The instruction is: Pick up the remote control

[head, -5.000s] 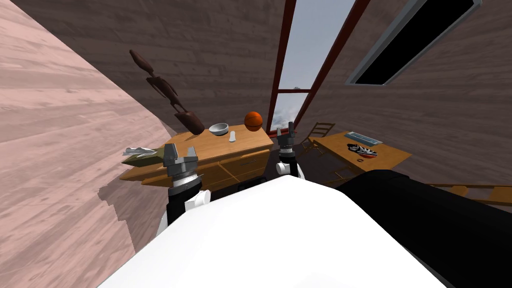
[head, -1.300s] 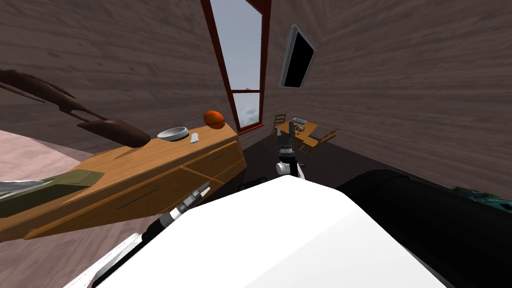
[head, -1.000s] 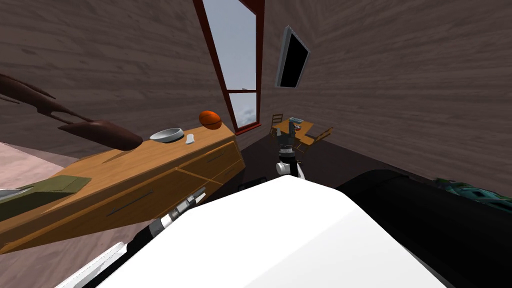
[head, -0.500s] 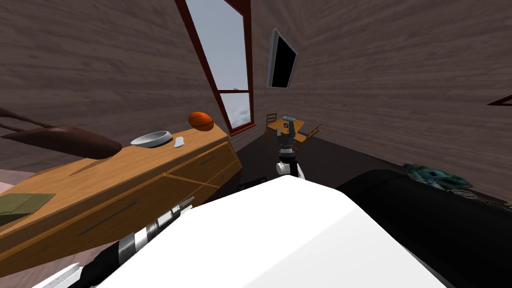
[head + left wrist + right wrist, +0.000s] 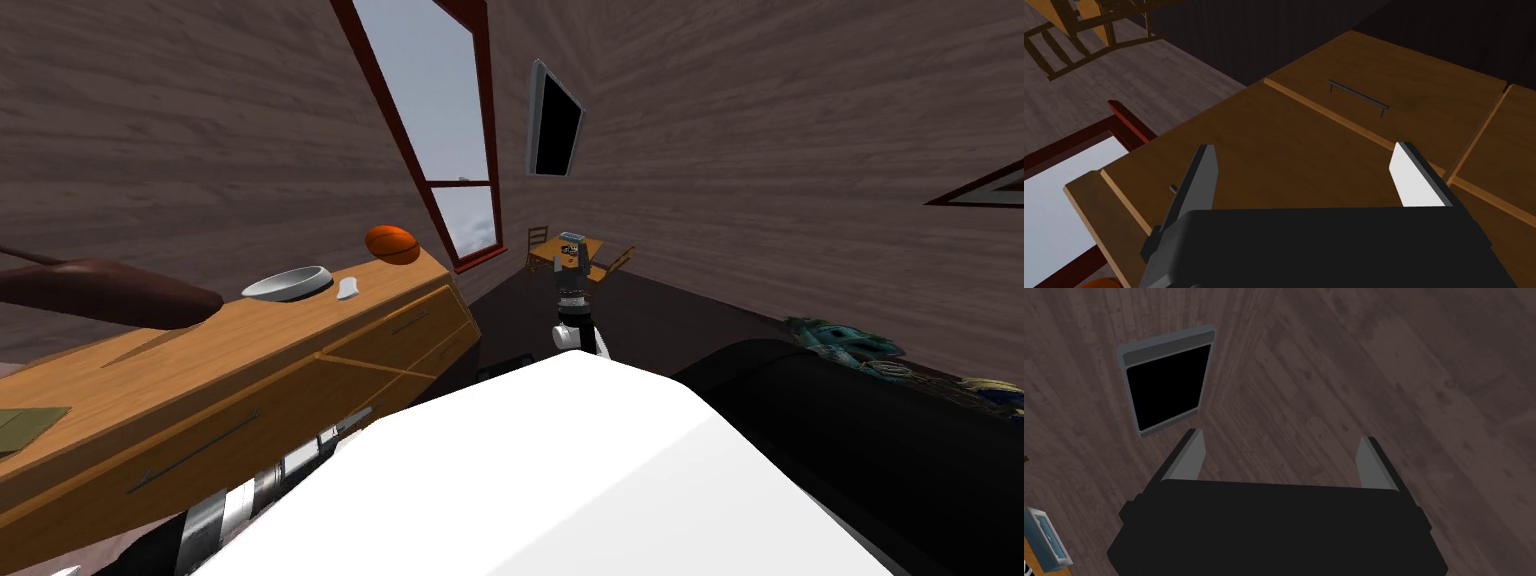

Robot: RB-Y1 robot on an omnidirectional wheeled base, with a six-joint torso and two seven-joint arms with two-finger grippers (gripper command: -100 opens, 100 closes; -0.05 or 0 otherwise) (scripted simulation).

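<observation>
The remote control (image 5: 347,289) lies on the bench (image 5: 150,375), just beside a bowl (image 5: 288,284). My left pincer (image 5: 1304,155) gapes wide, empty, facing the drawer fronts (image 5: 1284,125). My right pincer (image 5: 1280,440) is likewise spread.

A bench (image 5: 200,350) is set along the wall on the left. On its top, the remote control (image 5: 347,288) is laid just beside a bowl (image 5: 288,283), between it and a ball (image 5: 392,243) placed at the bench's far end. A sculpture (image 5: 110,293) is stood nearer than the bowl. A window (image 5: 440,120) is found behind the far end, with a screen (image 5: 555,122) hung on the wall to its right. A small table (image 5: 585,245) with 2 chairs (image 5: 538,238) is placed in the far corner. The left gripper (image 5: 1305,150) is held before the bench's drawer fronts, near a handle (image 5: 1358,97).
</observation>
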